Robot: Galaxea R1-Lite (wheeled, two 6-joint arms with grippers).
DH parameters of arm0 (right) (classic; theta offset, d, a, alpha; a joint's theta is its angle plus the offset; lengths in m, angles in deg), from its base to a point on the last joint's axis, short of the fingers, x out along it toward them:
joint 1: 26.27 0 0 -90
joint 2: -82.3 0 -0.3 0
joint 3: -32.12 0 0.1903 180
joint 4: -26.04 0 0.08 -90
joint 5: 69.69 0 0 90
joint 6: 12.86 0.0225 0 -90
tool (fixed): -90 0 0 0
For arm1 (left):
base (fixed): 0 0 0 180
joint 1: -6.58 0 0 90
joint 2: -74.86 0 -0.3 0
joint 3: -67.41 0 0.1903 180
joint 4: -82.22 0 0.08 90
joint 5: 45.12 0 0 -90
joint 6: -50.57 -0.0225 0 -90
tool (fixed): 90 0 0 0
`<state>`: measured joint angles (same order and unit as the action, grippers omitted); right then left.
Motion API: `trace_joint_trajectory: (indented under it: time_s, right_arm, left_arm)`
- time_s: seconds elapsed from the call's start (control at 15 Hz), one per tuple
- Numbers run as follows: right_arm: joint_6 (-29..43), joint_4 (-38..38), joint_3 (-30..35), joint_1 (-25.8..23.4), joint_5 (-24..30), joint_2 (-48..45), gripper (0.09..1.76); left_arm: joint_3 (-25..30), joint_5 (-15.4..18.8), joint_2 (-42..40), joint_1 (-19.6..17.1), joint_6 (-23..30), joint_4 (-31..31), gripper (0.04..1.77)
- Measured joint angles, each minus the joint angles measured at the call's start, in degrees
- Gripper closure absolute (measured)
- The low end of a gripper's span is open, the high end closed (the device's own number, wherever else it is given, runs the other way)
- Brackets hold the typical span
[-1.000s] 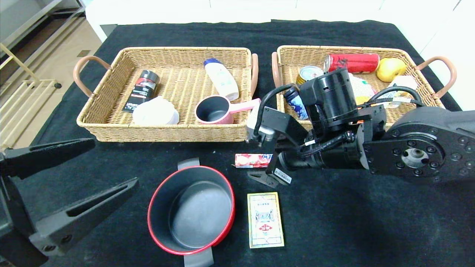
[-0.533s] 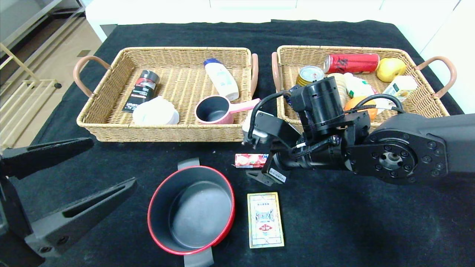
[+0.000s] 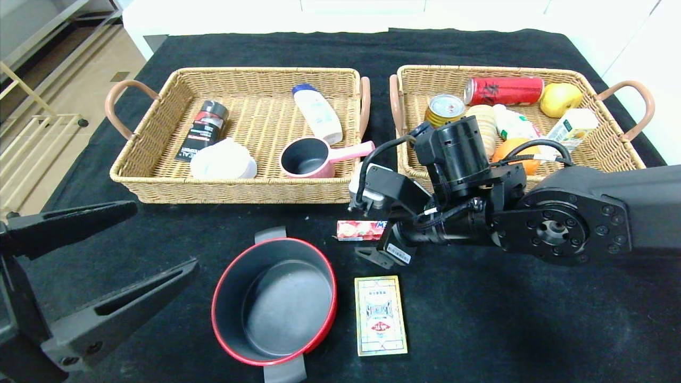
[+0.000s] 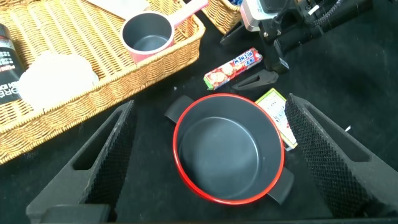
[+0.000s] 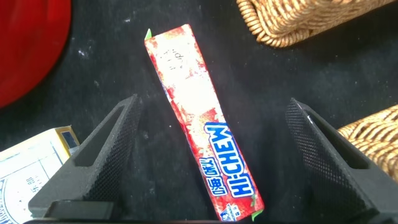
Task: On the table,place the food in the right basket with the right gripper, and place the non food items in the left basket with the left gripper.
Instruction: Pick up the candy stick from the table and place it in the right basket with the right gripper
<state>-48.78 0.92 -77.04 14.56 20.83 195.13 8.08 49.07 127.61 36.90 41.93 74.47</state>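
A red-pink Hi-Chew stick (image 3: 360,230) lies on the black table (image 3: 505,319) in front of the two baskets. My right gripper (image 3: 375,234) hangs low over it, open. In the right wrist view the stick (image 5: 202,121) lies slantwise between the wide-apart fingers (image 5: 112,146) of that gripper (image 5: 211,134), touching neither. My left gripper (image 3: 165,236) is open at the near left; in the left wrist view this gripper (image 4: 210,124) looks down on the red pot (image 4: 227,149). The pot (image 3: 274,300) and the beige card box (image 3: 380,315) rest on the cloth. A gold can (image 3: 444,106) and biscuits (image 3: 481,119) sit in the right basket (image 3: 479,69).
The left basket (image 3: 234,191) holds a black bottle (image 3: 205,130), a white bottle (image 3: 317,113), a white bowl (image 3: 223,159) and a pink saucepan (image 3: 308,157). The right basket also holds a red can (image 3: 505,89), a yellow fruit (image 3: 561,98), an orange (image 3: 508,151) and a carton (image 3: 572,125).
My right arm has shifted a little leftward and lower over the Hi-Chew stick, uncovering more of the right basket. The left gripper has barely moved.
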Motion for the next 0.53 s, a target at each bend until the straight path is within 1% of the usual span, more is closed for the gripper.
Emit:
trace_joint_trajectory:
  time_s: [0.53]
  right_arm:
    - [0.55,1.27,0.22,-0.10,0.04,0.98,0.15]
  left_arm:
    - [0.02,-0.07,0.06,0.00,-0.01,0.01,0.09]
